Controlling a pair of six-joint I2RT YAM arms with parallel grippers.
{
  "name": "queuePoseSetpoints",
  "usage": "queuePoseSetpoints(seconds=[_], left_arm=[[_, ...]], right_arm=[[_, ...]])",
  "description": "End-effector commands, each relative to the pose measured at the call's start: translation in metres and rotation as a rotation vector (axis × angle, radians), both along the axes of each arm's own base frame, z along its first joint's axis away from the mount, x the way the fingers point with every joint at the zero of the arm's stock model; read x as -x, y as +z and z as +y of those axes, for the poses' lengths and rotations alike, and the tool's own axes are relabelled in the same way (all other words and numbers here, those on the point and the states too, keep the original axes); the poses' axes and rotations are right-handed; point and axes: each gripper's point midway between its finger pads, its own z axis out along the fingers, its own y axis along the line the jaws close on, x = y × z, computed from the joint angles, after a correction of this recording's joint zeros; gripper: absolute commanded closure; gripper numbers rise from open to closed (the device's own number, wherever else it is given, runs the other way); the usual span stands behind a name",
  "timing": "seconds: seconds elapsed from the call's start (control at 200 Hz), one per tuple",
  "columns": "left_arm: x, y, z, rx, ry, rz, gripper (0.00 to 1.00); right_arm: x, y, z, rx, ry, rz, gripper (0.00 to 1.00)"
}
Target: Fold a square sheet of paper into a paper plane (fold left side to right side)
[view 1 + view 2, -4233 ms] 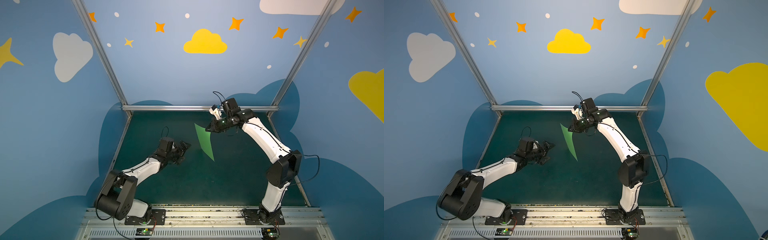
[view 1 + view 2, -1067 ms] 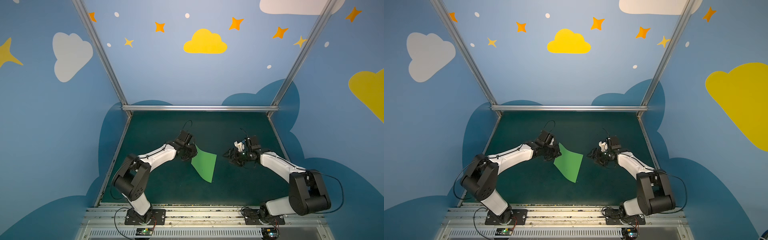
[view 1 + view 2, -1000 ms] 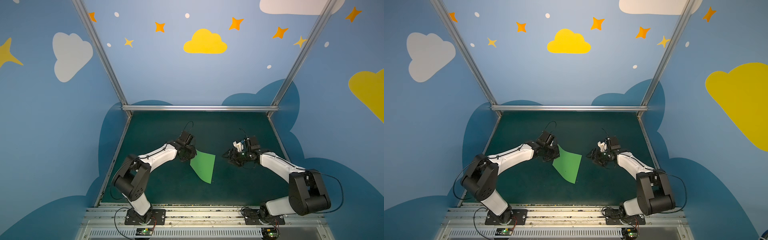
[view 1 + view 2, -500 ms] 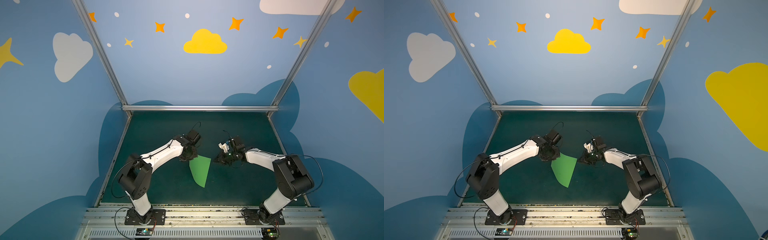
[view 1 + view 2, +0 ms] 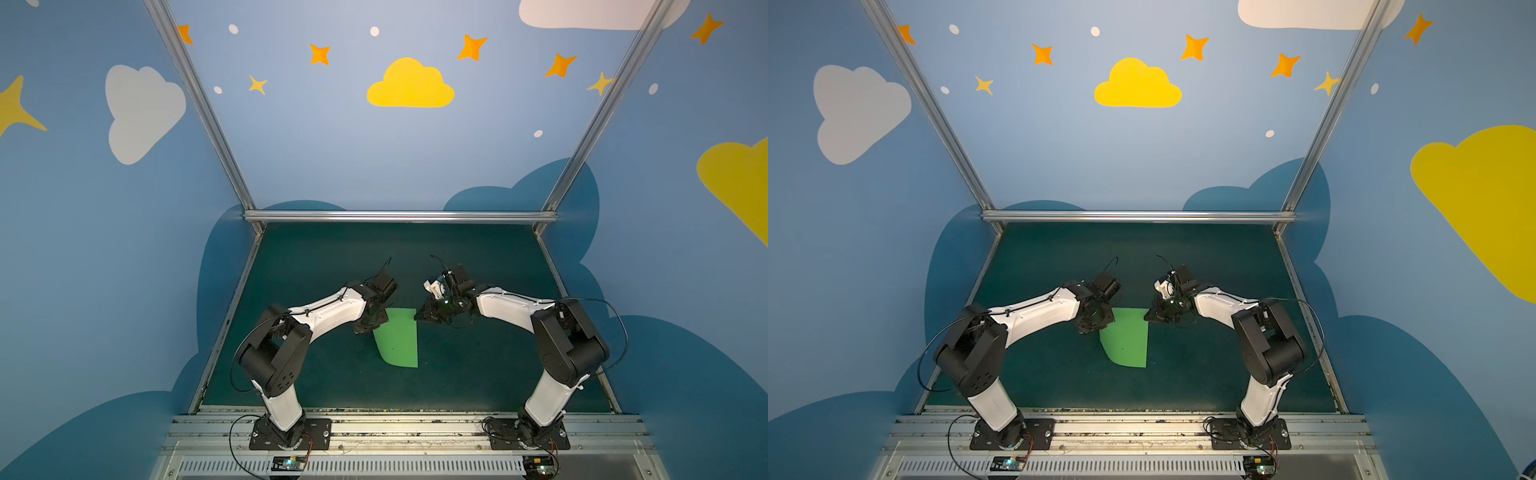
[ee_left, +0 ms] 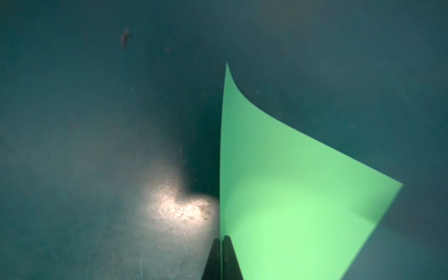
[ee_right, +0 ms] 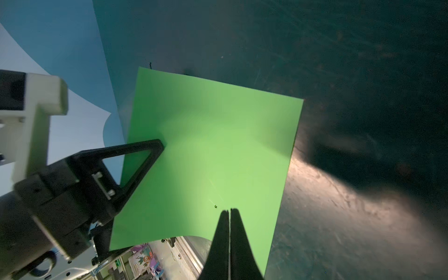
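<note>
The square sheet of paper (image 5: 399,340) (image 5: 1127,338) is bright green and lies mid-mat. Its right edge is straight and its left part curls upward. My left gripper (image 5: 372,328) (image 6: 221,238) is shut on the sheet's (image 6: 291,194) far-left edge and holds that side off the mat. My right gripper (image 5: 417,319) (image 7: 229,211) is shut, its tips over the sheet (image 7: 206,145) at the far-right corner. I cannot tell whether any paper is pinched there. The left gripper (image 7: 162,143) also shows in the right wrist view. No paper plane shape shows.
The dark teal mat (image 5: 332,257) covers the work area. An aluminium frame bar (image 5: 399,216) runs along the back, with blue walls on three sides. The arm bases stand on a metal rail (image 5: 395,432) at the front.
The left gripper has carried the sheet slightly to the left, turning it square to the front. The right gripper came in from the right to the sheet's far-right corner and shut.
</note>
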Motion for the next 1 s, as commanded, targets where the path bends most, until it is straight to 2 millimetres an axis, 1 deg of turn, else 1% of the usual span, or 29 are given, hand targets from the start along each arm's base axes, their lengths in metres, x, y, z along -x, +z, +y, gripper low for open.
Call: queuePoseSetpoints(seconds=[0.0,0.28,0.445,0.571,0.651,0.726,0.796,0.996], left_arm=[[-0.008,-0.002,-0.002,0.03,0.091,-0.044,0.96],[-0.009,0.0,-0.003,0.002,0.065,-0.054,0.96],[-0.005,-0.002,-0.002,-0.013,0.047,-0.048,0.96],[-0.004,0.002,-0.01,-0.008,-0.005,-0.057,0.95],[-0.006,0.007,-0.022,0.009,-0.062,-0.068,0.87],[-0.007,0.012,-0.035,0.032,-0.114,-0.077,0.78],[-0.007,0.015,-0.047,0.057,-0.152,-0.083,0.66],[-0.007,0.015,-0.081,0.153,-0.223,-0.089,0.51]], right_arm=[[0.006,-0.009,-0.001,0.043,0.051,0.029,1.0],[0.006,-0.027,0.005,0.055,0.08,0.084,1.0],[0.006,-0.041,0.004,0.076,0.077,0.098,1.0],[0.005,-0.05,0.002,0.098,0.069,0.104,1.0],[0.006,-0.055,-0.001,0.11,0.06,0.105,1.0],[0.008,-0.059,-0.002,0.114,0.05,0.113,1.0],[0.009,-0.063,-0.004,0.119,0.038,0.116,1.0],[0.014,-0.07,-0.009,0.126,0.018,0.131,1.0]])
